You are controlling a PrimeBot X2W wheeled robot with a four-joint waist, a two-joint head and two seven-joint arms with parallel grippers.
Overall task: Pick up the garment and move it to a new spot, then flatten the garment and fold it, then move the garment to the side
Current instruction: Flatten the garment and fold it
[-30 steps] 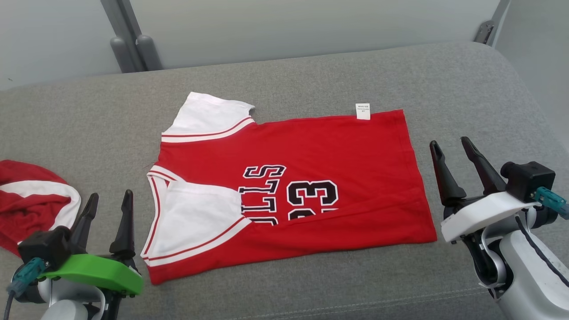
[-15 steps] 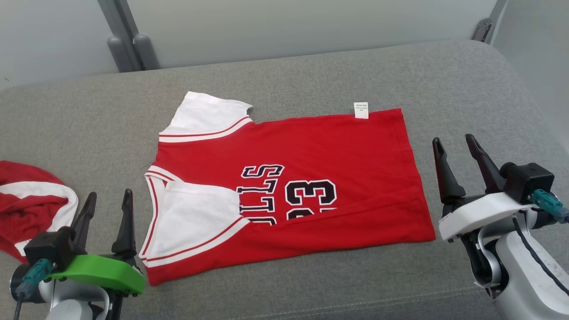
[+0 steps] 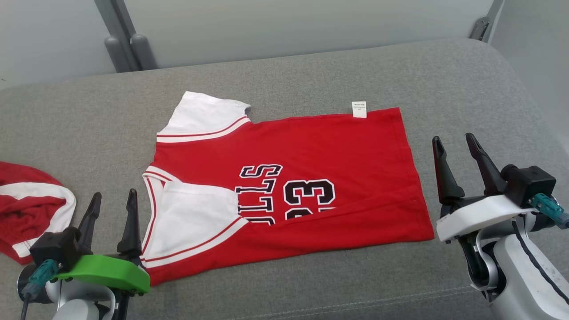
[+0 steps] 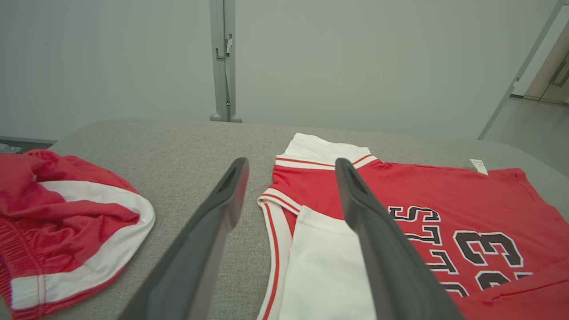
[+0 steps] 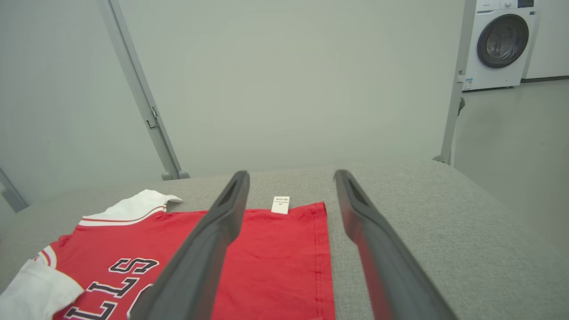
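The garment (image 3: 311, 155) is a red jersey with white sleeves and black-and-white lettering, lying flat on the grey cushion with its near long edge folded over and its collar to the left. It also shows in the left wrist view, garment (image 4: 426, 195), and in the right wrist view, garment (image 5: 266, 249). My left gripper (image 3: 113, 200) stands open just off the collar end, above the cushion, holding nothing. Beyond the hem end, my right gripper (image 3: 453, 142) is open and empty too.
A second red-and-white cloth (image 3: 31, 209) lies bunched at the cushion's left edge, close to my left arm. The grey cushion (image 3: 311, 75) ends at a pale wall with metal posts (image 3: 122, 44) behind. A washing machine (image 5: 502, 42) stands far off to the right.
My left gripper has shifted a little right and forward toward the collar. The right gripper has barely moved. The head camera has drifted slightly.
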